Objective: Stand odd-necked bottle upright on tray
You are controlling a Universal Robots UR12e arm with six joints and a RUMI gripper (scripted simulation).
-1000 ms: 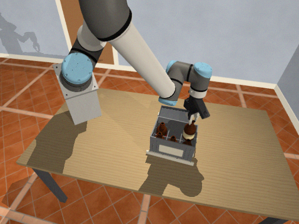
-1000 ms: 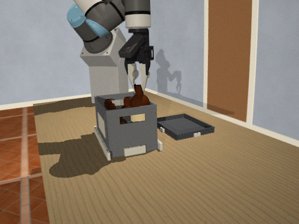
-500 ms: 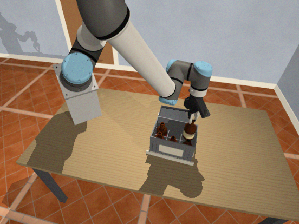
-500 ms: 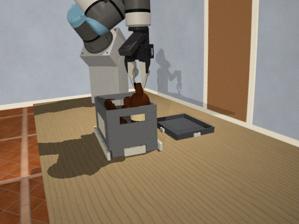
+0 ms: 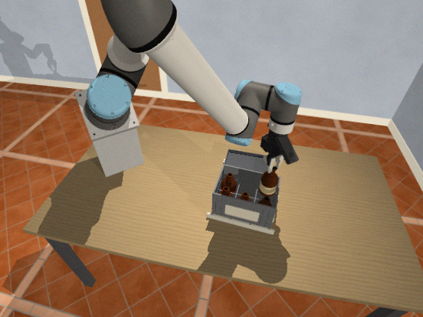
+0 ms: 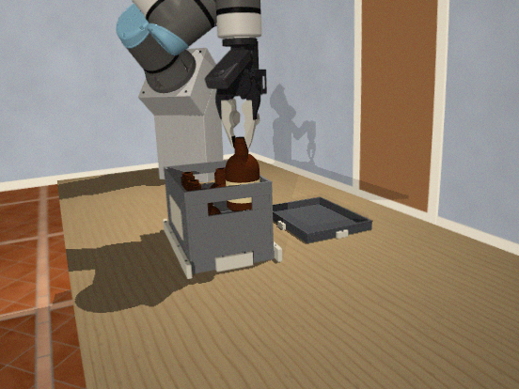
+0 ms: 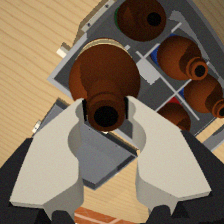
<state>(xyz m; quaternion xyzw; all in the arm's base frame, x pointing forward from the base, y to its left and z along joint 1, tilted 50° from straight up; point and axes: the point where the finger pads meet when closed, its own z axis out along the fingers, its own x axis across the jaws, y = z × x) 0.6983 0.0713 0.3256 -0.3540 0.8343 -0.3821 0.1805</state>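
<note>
My gripper (image 5: 273, 168) (image 6: 243, 145) (image 7: 105, 99) is shut on the neck of a brown bottle (image 5: 270, 179) (image 6: 242, 167) (image 7: 105, 75) with a cream label. The bottle hangs about upright, raised partly out of the crate (image 5: 218, 207) (image 6: 230, 234), its lower part still inside the walls. Four other brown bottles stand lower in the crate; they show in the wrist view as one bottle (image 7: 137, 22), a second bottle (image 7: 176, 56), a third bottle (image 7: 201, 91) and a fourth bottle (image 7: 174, 118). Any neck difference is too small to tell. The dark tray (image 6: 329, 233) (image 7: 100, 162) holds nothing visible.
The tray lies close beside the crate, at the right in the exterior view. The grey crate walls and thin dividers surround the held bottle's lower part. Pale strips (image 5: 241, 224) (image 6: 176, 248) run along the crate's base. The robot's pedestal (image 5: 119, 152) (image 6: 188, 138) stands at the table's far end in the exterior view.
</note>
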